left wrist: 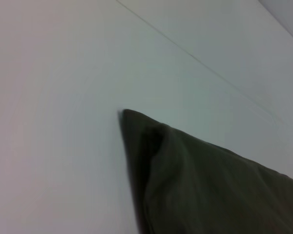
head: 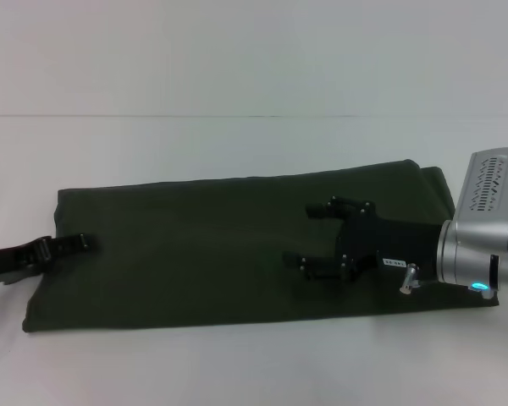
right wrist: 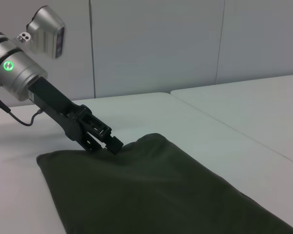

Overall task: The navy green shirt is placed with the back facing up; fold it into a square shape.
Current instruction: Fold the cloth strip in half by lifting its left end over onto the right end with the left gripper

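The navy green shirt (head: 220,245) lies as a long band, crosswise folds left; my right hand (head: 317,237) hovers spread, my left hand (head: 83,242) is open at its left edge.

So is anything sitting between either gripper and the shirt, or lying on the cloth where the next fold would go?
Nothing visible. The left gripper is already at the navy green shirt at its left edge, and the right gripper hangs open over its right half. The cloth and the white table carry nothing else.
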`<state>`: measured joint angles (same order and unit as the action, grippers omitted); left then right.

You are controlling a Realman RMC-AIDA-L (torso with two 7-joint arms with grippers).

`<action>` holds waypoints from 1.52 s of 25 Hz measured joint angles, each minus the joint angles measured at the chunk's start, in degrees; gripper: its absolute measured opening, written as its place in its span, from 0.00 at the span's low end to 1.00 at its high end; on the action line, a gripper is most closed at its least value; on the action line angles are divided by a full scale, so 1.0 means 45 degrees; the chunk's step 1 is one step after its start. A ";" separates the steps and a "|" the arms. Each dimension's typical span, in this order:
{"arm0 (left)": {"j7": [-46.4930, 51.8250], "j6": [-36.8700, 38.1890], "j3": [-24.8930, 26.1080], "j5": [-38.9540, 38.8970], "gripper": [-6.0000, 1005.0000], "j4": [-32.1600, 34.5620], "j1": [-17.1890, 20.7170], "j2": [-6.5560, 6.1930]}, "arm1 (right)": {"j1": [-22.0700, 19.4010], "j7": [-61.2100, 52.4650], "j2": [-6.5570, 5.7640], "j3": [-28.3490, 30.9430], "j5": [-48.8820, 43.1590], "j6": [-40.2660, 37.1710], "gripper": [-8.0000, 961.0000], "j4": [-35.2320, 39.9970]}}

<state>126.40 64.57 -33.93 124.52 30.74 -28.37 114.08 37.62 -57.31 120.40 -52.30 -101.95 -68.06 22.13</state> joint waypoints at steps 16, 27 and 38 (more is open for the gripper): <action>0.0242 0.0448 -0.0100 0.0035 0.85 -0.0511 -0.0559 0.0025 | -0.0008 0.0014 0.0000 -0.0036 0.0123 -0.0096 0.95 -0.0017; 0.0272 0.0258 -0.0169 0.0238 0.51 -0.0472 -0.0552 -0.0076 | -0.0020 0.0022 0.0000 -0.0039 0.0160 -0.0112 0.95 -0.0017; 0.0272 0.0083 -0.0175 0.0283 0.12 -0.0462 -0.0619 -0.0096 | -0.0005 0.0001 0.0000 -0.0059 0.0157 -0.0111 0.95 -0.0017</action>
<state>127.62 64.94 -34.72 125.80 28.66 -31.15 113.65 37.59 -57.31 120.40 -52.56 -101.25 -68.56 22.06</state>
